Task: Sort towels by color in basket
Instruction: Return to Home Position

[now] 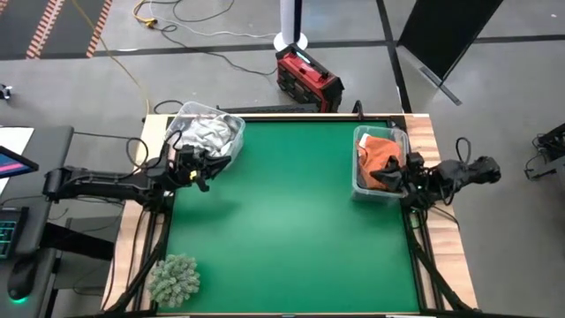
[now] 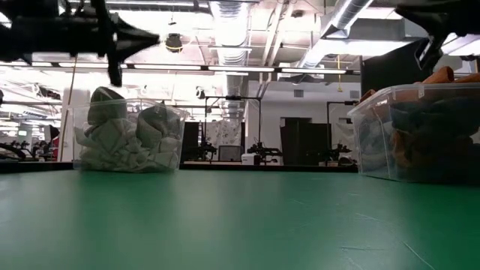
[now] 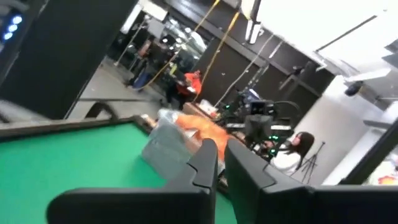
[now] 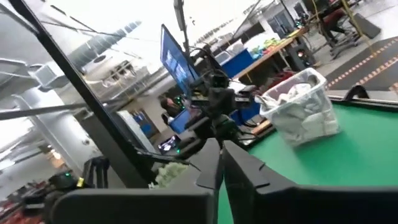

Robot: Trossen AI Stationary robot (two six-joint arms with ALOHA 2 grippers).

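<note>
Since no towel lies loose on the green table [image 1: 291, 221], the sorting looks done and the step in hand is, I judge, the return to rest. The next move calls only for both arms to fold back from the bins, with nothing to grasp. From above, the left gripper [image 1: 201, 168] hangs by the edge of the left bin [image 1: 238, 132], the pale towels [image 1: 205, 132] just ahead of its jaws. The right gripper [image 1: 395, 179] hangs at the edge of the right bin [image 1: 360, 141], which holds the rust-orange and dark towels [image 1: 381, 157]. A fuzzy clump [image 1: 174, 278] sits at the table's near left corner. At table height, the green surface runs level between both bins, with a lit workshop beyond. The left wrist view shows jaws drawn to a slit, empty, the right bin far ahead and a seated person [image 3: 292, 154] beyond. The right wrist view shows jaws tip to tip, empty, the left bin far ahead.
</note>
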